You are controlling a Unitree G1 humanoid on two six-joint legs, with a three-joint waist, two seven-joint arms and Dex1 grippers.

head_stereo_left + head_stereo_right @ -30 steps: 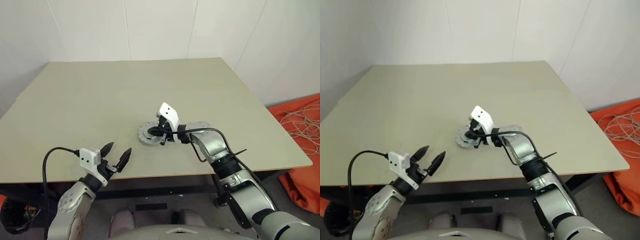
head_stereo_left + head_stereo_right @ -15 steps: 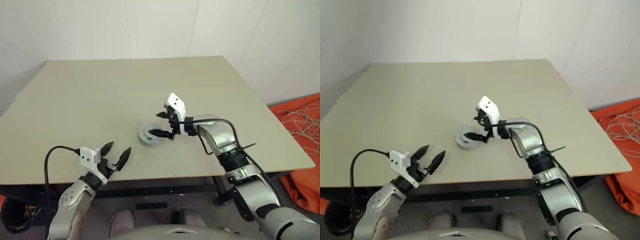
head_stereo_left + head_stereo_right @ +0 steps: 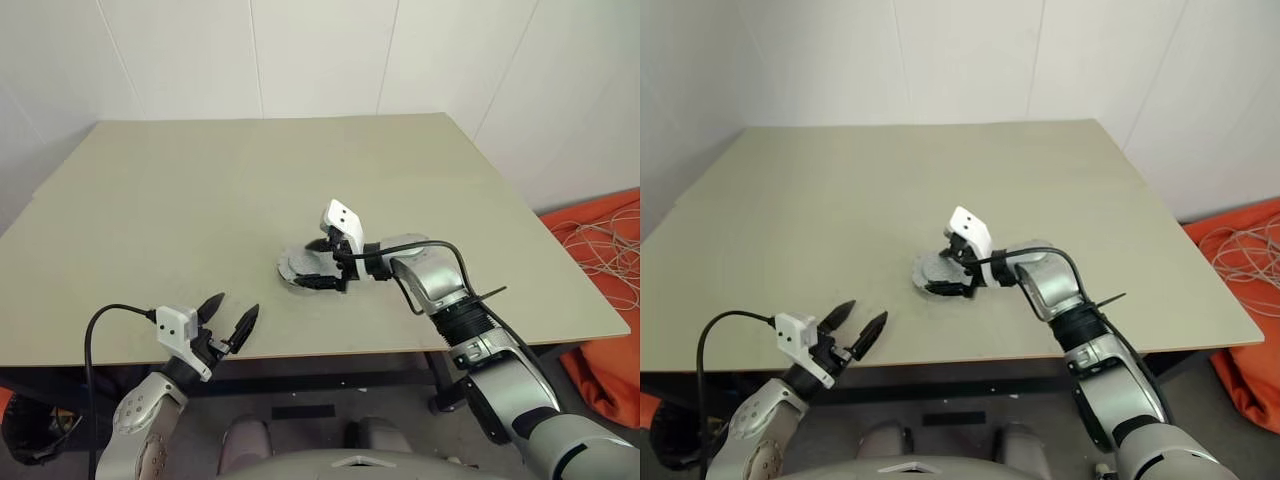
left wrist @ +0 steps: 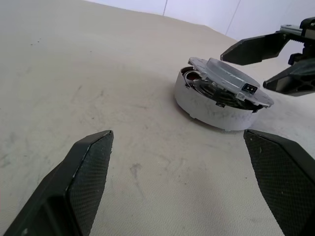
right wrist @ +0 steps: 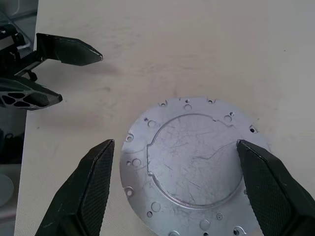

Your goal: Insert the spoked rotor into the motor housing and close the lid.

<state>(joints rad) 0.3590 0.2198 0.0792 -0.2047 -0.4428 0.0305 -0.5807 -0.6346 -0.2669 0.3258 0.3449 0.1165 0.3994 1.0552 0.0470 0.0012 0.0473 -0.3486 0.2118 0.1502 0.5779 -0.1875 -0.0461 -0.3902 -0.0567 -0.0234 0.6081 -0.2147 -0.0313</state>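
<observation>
The table [image 3: 180,200] is seen with the motor housing [image 4: 211,110] standing near its front middle. The lid [image 5: 189,169] is laid tilted on the housing. The right gripper [image 3: 328,264] is spread wide beside it, empty; the left gripper [image 3: 228,318], likewise spread, is held near the front edge.

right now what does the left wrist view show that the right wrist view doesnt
Left wrist view alone: the motor housing's pale side wall, with the lid resting on top of it, tilted, a gap open on one side where dark inner parts show, so not yet seated flat.

Right wrist view alone: the lid's flat top face from above, with its raised central panel and small rim holes.

Both: the lid, the beige table, and both open grippers, the right gripper beside the lid, the left gripper apart from it.
</observation>
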